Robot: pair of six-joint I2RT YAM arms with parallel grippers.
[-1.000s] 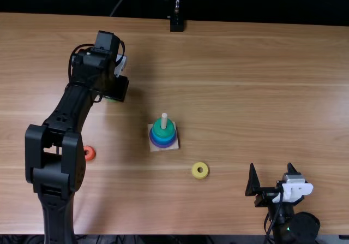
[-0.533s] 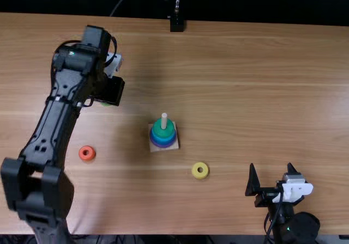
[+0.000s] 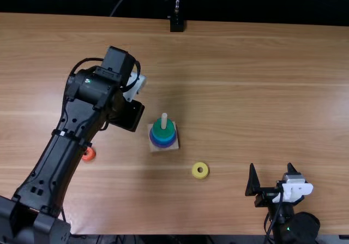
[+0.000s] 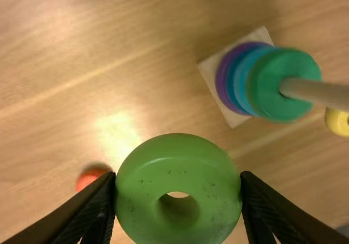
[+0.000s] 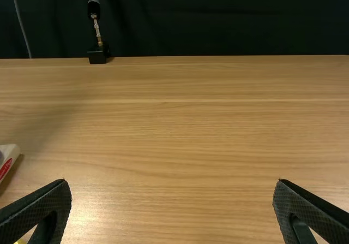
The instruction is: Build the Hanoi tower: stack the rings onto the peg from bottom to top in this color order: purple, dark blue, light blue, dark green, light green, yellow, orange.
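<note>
The left gripper (image 3: 124, 114) hangs left of the peg base (image 3: 164, 148) in the top view. In the left wrist view the left gripper (image 4: 178, 189) is shut on the light green ring (image 4: 143, 186). On the peg (image 3: 164, 120), from the bottom, sit the purple ring (image 3: 164, 145), blue rings (image 3: 163, 138) and dark green ring (image 3: 163, 129). The yellow ring (image 3: 200, 170) lies right of the base, nearer the front. The orange ring (image 3: 89, 154) is partly hidden by the left arm. My right gripper (image 3: 275, 174) stands open at front right; its fingers (image 5: 46, 211) are wide apart.
A black stand (image 3: 176, 23) is at the table's far edge, in front of a dark curtain. The left arm crosses the table's left side from the bottom edge. Wooden table surface (image 3: 245, 91) extends between the tower and the right side.
Over the last half second the left gripper has moved right and nearer the front, towards the tower. The left arm now covers part of the orange ring. The right arm has kept still.
</note>
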